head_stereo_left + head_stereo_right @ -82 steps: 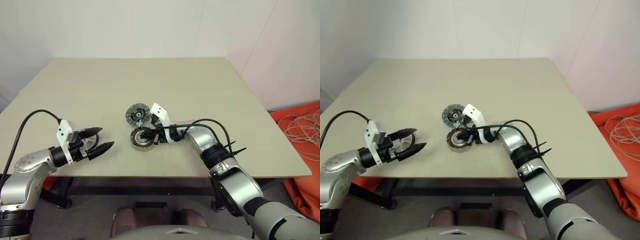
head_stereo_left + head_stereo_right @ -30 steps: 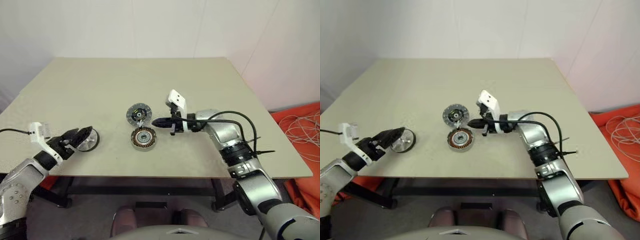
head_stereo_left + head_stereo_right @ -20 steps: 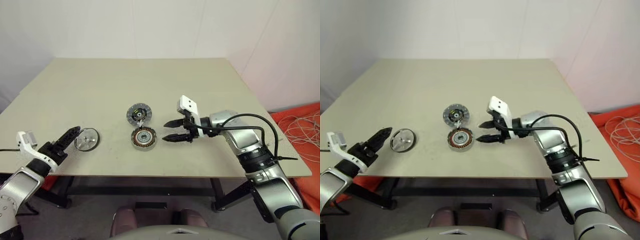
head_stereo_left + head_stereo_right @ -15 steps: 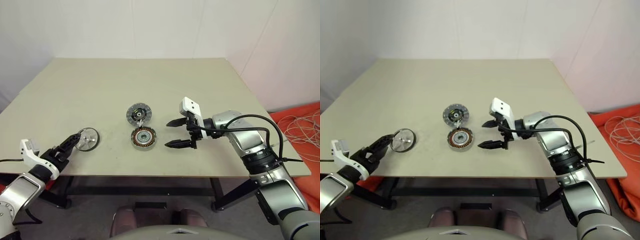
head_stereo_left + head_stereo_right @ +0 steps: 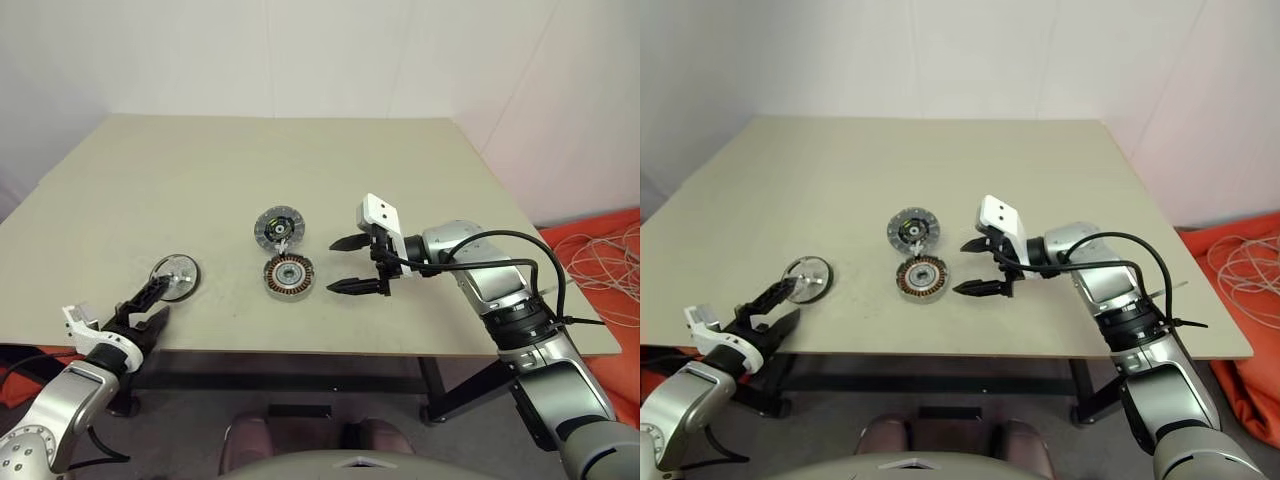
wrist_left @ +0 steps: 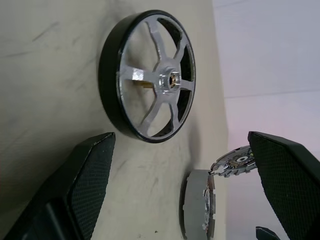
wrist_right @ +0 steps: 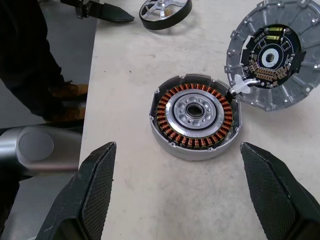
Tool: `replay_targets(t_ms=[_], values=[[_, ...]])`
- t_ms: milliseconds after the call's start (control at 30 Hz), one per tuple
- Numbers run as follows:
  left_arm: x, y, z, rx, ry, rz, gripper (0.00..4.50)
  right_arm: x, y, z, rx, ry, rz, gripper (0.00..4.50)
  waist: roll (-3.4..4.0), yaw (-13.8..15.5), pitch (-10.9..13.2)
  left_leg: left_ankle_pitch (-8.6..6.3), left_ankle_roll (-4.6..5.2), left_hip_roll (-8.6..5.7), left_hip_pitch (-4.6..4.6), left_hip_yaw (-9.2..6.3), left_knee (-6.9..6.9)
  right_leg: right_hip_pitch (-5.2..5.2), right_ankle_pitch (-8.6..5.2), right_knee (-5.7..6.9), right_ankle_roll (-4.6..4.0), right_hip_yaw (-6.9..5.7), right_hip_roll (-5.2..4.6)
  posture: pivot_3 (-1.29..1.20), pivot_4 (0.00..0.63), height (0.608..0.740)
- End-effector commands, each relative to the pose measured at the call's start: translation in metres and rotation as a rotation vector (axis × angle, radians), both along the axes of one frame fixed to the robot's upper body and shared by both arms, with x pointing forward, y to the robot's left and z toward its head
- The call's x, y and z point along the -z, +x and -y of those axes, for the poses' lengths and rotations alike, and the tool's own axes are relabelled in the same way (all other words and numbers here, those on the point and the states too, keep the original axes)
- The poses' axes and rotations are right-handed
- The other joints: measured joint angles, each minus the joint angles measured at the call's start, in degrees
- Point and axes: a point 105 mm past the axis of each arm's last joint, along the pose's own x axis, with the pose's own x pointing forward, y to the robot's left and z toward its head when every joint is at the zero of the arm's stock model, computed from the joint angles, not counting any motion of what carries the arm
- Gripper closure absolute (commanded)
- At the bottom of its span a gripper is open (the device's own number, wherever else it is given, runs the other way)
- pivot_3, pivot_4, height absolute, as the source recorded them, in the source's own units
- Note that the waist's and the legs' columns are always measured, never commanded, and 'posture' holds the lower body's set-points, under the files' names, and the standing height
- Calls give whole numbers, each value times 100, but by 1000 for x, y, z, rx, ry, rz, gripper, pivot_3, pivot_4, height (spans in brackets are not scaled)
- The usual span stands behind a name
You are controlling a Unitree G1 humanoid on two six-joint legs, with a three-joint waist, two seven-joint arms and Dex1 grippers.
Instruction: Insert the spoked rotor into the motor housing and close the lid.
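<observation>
A: Starting at the left, what's the left gripper (image 5: pixel 140 305) doing?

B: It sits at the near left edge of the table (image 5: pixel 420 190), jaws spread wide and holding nothing, pointed at the spoked rotor (image 5: pixel 175 277). The rotor lies flat just beyond the fingertips, near but not touching them as far as I can tell. In the left wrist view it is ahead of the gap between the fingers (image 6: pixel 85 180).

A: So the step in hand is picking up the rotor?

B: That's my reading. To do it well, I'd slide the fingers forward until the black rim sits squarely between them, then close across the full width of the ring rather than on one spoke. The ring is thin and lies flat on the table, so a shallow, low approach matters; pinching too high risks tipping it or pushing it away.

A: And the middle?

B: The motor housing (image 5: pixel 287 276) sits open near the front centre, copper windings and silver hub facing up. The lid (image 5: pixel 277 227) lies just behind it, touching or almost touching it at a small hinge-like tab (image 7: pixel 242 85), inner face up.

A: The right side?

B: The right gripper (image 5: pixel 352 265) hovers just right of the housing, jaws released and empty. It could steady the housing at insertion, but it should stay clear of the path above the hub.
</observation>
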Motion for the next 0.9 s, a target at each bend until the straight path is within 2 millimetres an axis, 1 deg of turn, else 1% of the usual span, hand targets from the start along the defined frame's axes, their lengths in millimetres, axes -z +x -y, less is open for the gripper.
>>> replay_targets(t_ms=[33, 233, 400, 567, 900], values=[[-9, 4, 3, 8, -18, 48, 0, -9, 0, 0, -18, 6, 37, 41, -1, 1, 0, 0, 0, 0, 1, 0, 0, 2, 0, 0, 0, 0, 0, 0, 0, 740], [-8, 11, 1, -19, -22, 54, 0, -10, 1, 1, -12, 5, 41, 41, -3, -1, -1, 0, 0, 0, 4, 0, 1, 6, 0, -3, 1, -1, 0, 0, 0, 740], [-9, 27, 2, -39, -41, 78, 0, -10, 1, -1, -16, 9, 40, 41, -4, 4, -1, 0, 0, 0, 4, -2, 1, 8, 0, -2, 2, -1, -1, 0, 0, 740], [-13, 39, 10, -21, -46, 101, 0, -10, 0, -4, -19, 15, 36, 41, -5, 2, -2, 1, -1, 0, 3, -2, 1, 11, 0, -1, 2, -1, -1, 0, 0, 740], [-20, 44, 15, -9, -52, 128, 0, -10, 0, -4, -11, 14, 36, 41, -5, 1, -2, 0, -1, 0, 2, -2, -2, 9, 0, 2, 2, -1, -1, 0, 0, 740]])
